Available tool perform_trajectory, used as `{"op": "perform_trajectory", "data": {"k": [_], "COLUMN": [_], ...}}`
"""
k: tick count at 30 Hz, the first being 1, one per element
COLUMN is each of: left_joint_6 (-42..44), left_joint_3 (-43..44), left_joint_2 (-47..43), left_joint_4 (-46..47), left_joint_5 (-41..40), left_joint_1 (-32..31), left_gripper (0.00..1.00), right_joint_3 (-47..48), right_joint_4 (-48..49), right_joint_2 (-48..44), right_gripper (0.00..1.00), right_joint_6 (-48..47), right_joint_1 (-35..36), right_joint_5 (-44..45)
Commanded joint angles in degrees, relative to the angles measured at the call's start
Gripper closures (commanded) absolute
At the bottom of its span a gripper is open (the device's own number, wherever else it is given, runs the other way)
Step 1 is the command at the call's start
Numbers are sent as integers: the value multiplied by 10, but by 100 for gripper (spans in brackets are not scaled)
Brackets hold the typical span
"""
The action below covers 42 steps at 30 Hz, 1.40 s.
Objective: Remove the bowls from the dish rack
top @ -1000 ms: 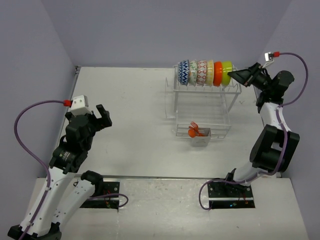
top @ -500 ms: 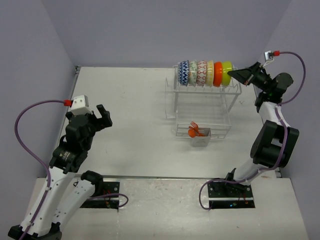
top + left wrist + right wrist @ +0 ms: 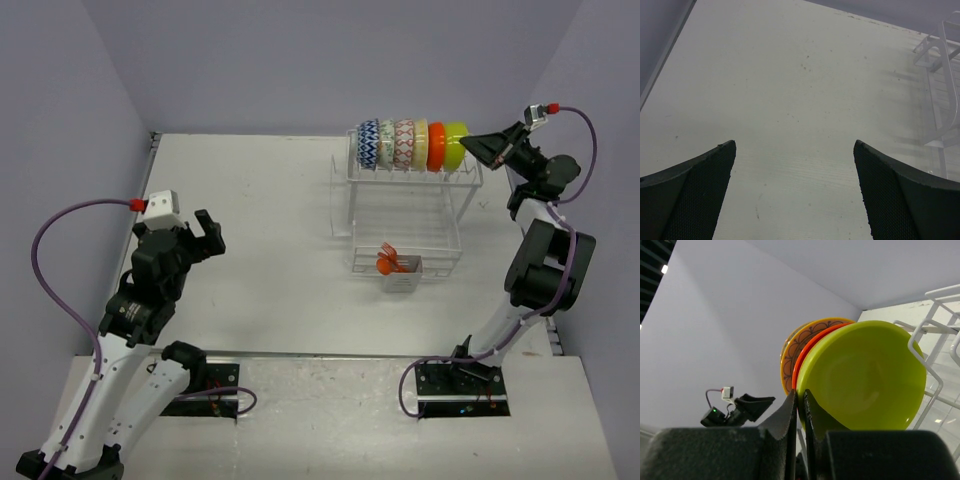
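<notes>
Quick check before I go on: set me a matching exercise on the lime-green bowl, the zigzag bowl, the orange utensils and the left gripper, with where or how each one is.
Things:
1. lime-green bowl
2. blue-white zigzag bowl
3. orange utensils
4. left gripper

Place or state:
A. in the caddy at the front of the dish rack
B. open, over the table
C. right end of the top row
D. left end of the top row

Pairs: 1-C, 2-D, 3-A, 4-B

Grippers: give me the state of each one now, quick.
Left gripper: open, holding nothing.
Right gripper: closed on the rim of the plain lime-green round bowl, which sits in the white wire dish rack.
</notes>
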Motion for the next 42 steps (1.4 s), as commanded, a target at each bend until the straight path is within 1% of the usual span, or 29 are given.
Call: {"op": "perform_trajectory", "data": {"k": [1,21,39,42], "left_joint_6": [12,13,13,13], "left_joint_3": [-6,-6,-6,-6], "left_joint_2": [3,1,7,7], "left_joint_4": [26,26,26,25], "left_joint_5": [6,6,6,7], "left_joint_1": [5,6,7,8], "left_gripper": [0,0,0,0], "right_joint_3": [20,-11,-28,-40], "right_joint_4": [220,219,221,221], "right_joint_2": [12,-64,-123,-144], "right_gripper": [100,100,100,100], "right_joint_6": [85,88,92,88], "right_joint_1": [-7,-36,-38,-37], "right_joint_5": [14,53,53,57]}}
